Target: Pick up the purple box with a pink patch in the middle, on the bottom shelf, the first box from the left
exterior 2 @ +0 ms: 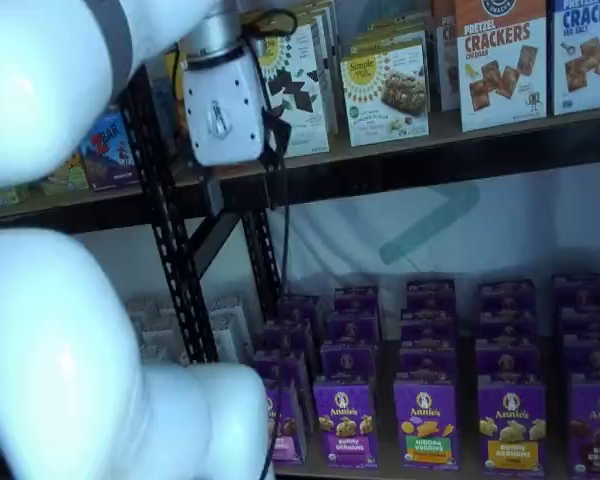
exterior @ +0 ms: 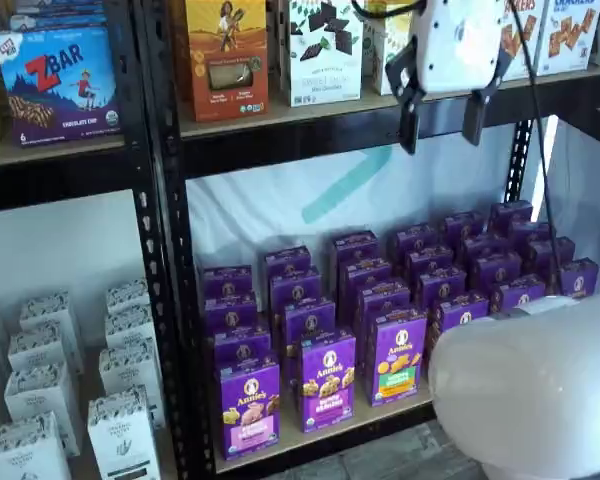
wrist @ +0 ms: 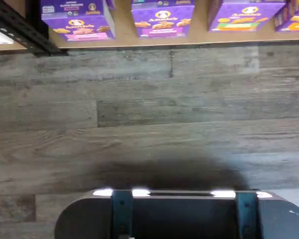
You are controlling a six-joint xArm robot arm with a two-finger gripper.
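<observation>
The purple box [exterior: 248,407] stands upright at the front of the bottom shelf [exterior: 320,432] among purple cartons. The claw [exterior: 442,115] hangs high above, fingers spread, empty. In the other shelf view the arm hides part of the box.

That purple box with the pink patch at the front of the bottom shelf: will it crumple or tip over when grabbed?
The purple box looks like a thin cardboard carton, so probably stiff enough for a gentle squeeze, and likely light. It stands tall and narrow, so a push might tip it back against the box behind. The gripper hangs open, well above it.

purple box [exterior 2: 285,425]: half hidden by arm [exterior 2: 100,400] | carton print: blurred
</observation>
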